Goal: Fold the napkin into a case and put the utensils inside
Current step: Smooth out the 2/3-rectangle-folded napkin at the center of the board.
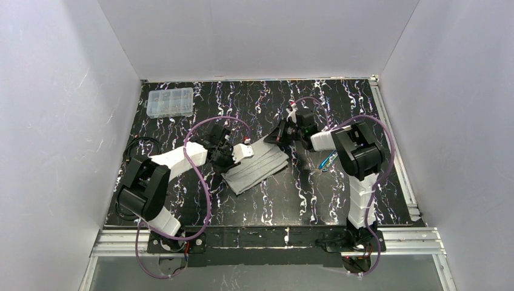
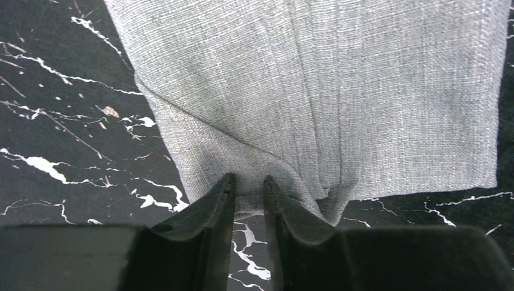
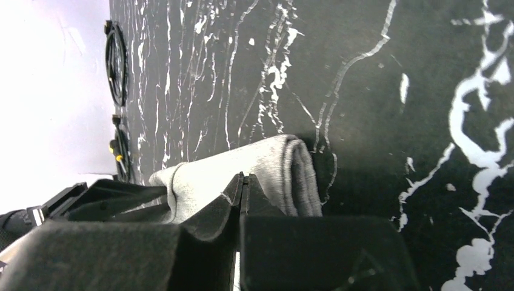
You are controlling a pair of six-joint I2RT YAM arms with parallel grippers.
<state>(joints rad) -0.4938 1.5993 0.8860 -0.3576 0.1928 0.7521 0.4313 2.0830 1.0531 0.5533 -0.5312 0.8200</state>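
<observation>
Napkin (image 1: 257, 167) lies folded between left gripper (image 2: 248, 182) and closed right gripper (image 3: 244, 177).

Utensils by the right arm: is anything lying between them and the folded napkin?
Nothing visible. Only bare table separates the utensils from the napkin; the right gripper sits at its far corner, off that line.

Far left corner: clear box (image 1: 170, 102).
Left edge: coiled black cable (image 1: 140, 147) beside the left arm (image 1: 176, 159).
Middle: folded napkin (image 1: 254, 168), an arm over each end.
Right: utensils (image 1: 328, 160) close beside the right arm (image 1: 357, 151).
Near strip: bare table (image 1: 285, 203) between the arms.
</observation>
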